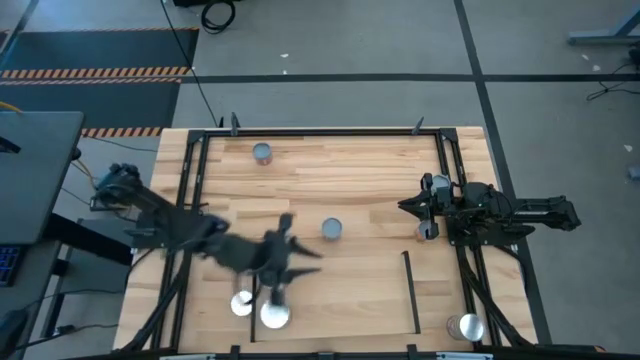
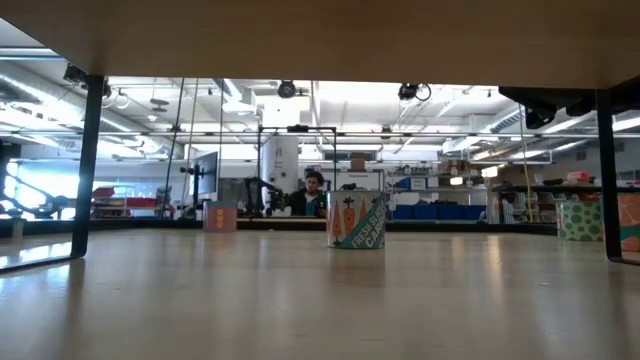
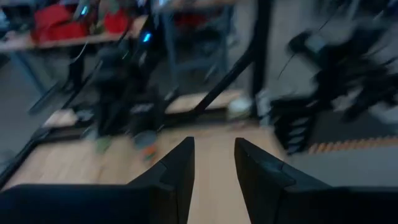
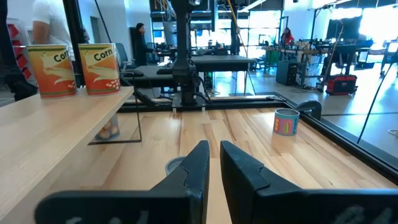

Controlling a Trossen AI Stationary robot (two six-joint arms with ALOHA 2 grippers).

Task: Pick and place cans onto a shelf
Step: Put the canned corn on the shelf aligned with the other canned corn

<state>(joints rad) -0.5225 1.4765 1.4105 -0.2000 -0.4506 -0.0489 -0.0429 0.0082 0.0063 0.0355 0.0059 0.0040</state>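
Your left gripper [image 1: 290, 268] is motion-blurred above two white-topped cans [image 1: 262, 310], fingers slightly parted, empty. At least six cans countable. Right gripper [image 1: 408, 206] closed, idle. Shelf [image 4: 56, 124] carries two corn cans [image 4: 76, 68].

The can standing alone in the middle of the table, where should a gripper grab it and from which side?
Probably from straight above, fingers closing on opposite sides of the can's round wall just below the rim. It stands upright with its grey top up and nothing beside it, so any angle around it is free. The left gripper is nearest.
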